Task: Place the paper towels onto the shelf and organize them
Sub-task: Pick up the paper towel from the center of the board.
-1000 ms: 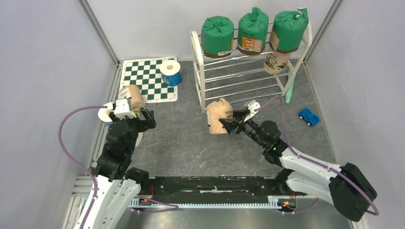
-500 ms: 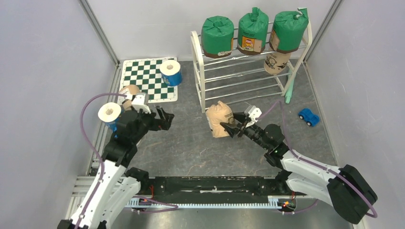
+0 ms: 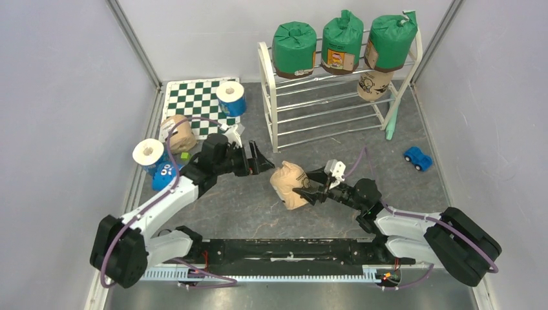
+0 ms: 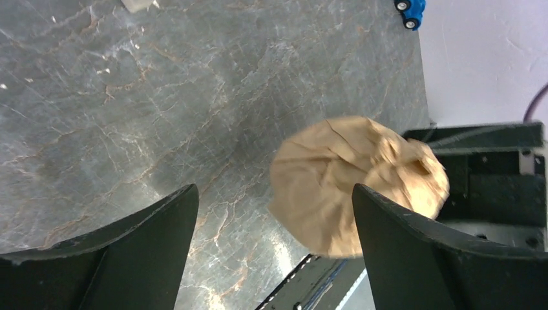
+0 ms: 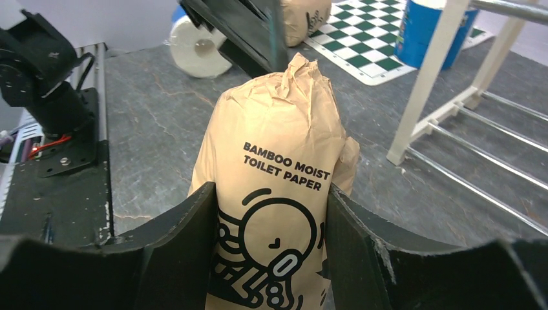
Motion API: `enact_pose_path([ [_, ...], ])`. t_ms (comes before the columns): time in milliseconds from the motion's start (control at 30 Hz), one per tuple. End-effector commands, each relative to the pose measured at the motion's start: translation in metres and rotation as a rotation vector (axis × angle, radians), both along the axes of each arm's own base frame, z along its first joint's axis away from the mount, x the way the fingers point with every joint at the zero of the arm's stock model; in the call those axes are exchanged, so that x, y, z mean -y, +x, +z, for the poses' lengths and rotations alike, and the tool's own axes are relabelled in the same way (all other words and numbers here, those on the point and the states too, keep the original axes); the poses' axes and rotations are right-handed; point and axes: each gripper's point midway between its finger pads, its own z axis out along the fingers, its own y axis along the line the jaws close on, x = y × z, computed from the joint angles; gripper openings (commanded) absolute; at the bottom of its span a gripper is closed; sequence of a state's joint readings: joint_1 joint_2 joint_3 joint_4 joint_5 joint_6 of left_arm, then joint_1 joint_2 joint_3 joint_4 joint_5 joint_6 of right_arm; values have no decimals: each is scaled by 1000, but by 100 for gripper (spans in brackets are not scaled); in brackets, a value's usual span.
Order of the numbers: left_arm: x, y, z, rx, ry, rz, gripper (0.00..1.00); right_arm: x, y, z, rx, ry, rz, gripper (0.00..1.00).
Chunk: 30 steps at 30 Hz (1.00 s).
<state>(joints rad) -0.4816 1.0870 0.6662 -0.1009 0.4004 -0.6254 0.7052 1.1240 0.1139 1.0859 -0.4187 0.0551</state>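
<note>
Left arm (image 3: 169, 197): stretched low from base at near-left corner, reaching diagonally toward centre of desk. Wrist tilted down, pointing right. Left claw (image 3: 257, 158): jaws spread wide, gripping nothing; in wrist view both dark fingers (image 4: 123, 248) stand well apart.

Right arm (image 3: 404, 223): low over desk, forearm running leftward from base at near-right corner. Right claw (image 3: 309, 186): jaws closed on tan roll (image 3: 289, 183), one finger (image 5: 171, 252) pressing each side of wrapper.
</note>
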Motion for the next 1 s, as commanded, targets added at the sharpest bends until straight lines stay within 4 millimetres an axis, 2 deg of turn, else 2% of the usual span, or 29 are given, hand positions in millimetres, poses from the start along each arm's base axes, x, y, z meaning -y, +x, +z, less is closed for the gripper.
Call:
enact_pose_path([
  [0, 17, 12, 4, -78, -92, 35, 93, -8, -11, 35, 130, 80, 62, 49],
  [100, 24, 9, -1, -128, -108, 3, 89, -9, -13, 32, 132, 67, 73, 49],
  [500, 55, -26, -11, -278, -156, -211, 81, -14, -14, 31, 136, 56, 87, 49],
  [600, 64, -29, -6, -263, -169, -244, 76, -15, -13, 31, 162, 40, 90, 50],
  [733, 70, -30, 1, -252, -179, -260, 62, -17, -12, 28, 165, 19, 96, 50],
  [900, 68, -27, 14, -197, -173, -244, 34, -17, -10, 25, 168, -14, 91, 55],
  [967, 61, -24, 14, -166, -120, -223, 24, -18, -9, 23, 162, -41, 91, 60],
])
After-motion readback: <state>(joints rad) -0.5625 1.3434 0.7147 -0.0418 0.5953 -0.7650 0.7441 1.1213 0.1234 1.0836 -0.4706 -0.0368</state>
